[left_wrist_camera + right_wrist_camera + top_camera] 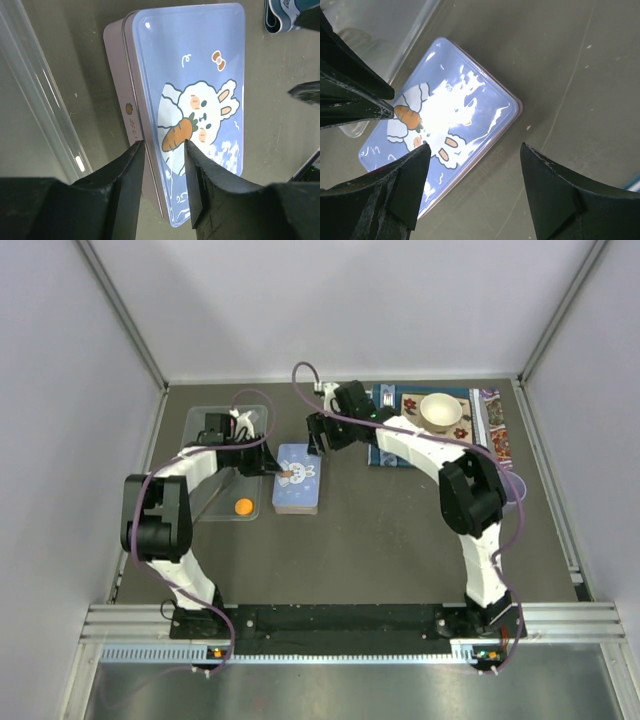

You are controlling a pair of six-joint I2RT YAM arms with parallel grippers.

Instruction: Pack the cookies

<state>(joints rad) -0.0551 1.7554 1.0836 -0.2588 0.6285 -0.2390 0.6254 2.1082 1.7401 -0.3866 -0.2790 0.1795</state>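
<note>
The packing looks finished. The pale blue rectangular metal tin with a cartoon rabbit and carrot printed on its lid (300, 485) lies flat on the dark grey tabletop (380, 530) with the lid on, so whatever it may hold is hidden. The only cookie that shows is one small round orange disc (244, 506), lying in the near end of the clear shallow plastic tray (195, 420) just left of the tin. No green or pink-red ones can be made out in any view. The left claw (161, 145) hangs over the tin's left long edge by the printed carrot. Its jaws are parted by a narrow gap with only the lid showing through it, so it appears released and carrying nothing. Whether its tips touch the lid cannot be told. The right claw (475, 146) hovers above the tin from the far side with its jaws spread wide and nothing between them. Judging from this, the lid has been put on the packed tin, and the orange cookie stays in the tray. Drawing the arms away would follow.
</note>
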